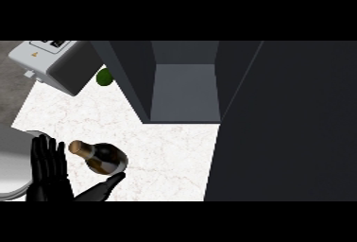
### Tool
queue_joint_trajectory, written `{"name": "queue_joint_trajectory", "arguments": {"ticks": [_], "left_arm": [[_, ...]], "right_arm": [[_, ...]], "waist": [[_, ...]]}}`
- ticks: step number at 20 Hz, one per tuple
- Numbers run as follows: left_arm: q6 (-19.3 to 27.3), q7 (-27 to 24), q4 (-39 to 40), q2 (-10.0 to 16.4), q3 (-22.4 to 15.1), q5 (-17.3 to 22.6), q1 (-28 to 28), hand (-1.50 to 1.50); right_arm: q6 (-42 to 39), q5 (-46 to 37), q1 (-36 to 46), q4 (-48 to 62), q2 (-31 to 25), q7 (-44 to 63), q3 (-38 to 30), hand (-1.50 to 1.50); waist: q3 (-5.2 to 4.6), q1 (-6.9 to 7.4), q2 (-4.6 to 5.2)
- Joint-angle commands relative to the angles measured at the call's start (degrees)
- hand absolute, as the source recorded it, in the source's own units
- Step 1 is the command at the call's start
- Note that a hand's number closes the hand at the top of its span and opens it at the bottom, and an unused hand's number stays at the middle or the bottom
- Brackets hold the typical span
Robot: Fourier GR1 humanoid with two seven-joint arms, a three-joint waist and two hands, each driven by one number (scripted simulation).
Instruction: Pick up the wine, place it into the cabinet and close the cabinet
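Observation:
The wine bottle (105, 159), dark with a tan cap, stands on the white marbled counter (160, 151) at the lower left. My left hand (49, 172) is right beside it on its left, open, with straight fingers pointing up and the thumb (105, 186) stretched out under the bottle. I cannot tell whether the hand touches the bottle. The dark grey cabinet (185, 92) stands open at the top middle, its inside bare. Its open door (286, 123) fills the right side of the view. My right hand does not show.
A grey boxy appliance (52, 64) sits at the upper left, with a small green fruit (105, 77) next to the cabinet's left wall. A pale curved basin rim (10, 165) lies at the left edge, behind my hand.

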State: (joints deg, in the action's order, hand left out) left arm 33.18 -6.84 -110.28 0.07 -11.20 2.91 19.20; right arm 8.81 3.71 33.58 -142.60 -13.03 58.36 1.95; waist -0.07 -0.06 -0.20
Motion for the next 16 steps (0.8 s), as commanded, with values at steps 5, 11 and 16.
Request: {"name": "queue_joint_trajectory", "arguments": {"ticks": [5, 11, 16], "left_arm": [[-3.0, -7.6, 10.0, -0.1, 3.2, 6.5, -2.0, -1.50], [-7.1, -15.8, 18.5, -0.1, 5.8, 12.8, -1.6, -1.50], [-9.1, -24.0, 28.0, -0.1, 4.8, 16.2, -1.2, -1.50]], "right_arm": [[1.7, 1.5, 0.3, -7.8, -0.5, 6.9, 0.8, -1.50], [2.4, -1.5, -0.4, -7.0, 1.0, 4.2, 4.5, -1.50], [-0.5, 6.4, -1.2, -6.0, -2.0, 3.9, -3.5, -1.50]], "waist": [[0.02, -0.15, 0.00], [0.00, -0.05, 0.04], [0.05, -0.12, 0.09]]}}
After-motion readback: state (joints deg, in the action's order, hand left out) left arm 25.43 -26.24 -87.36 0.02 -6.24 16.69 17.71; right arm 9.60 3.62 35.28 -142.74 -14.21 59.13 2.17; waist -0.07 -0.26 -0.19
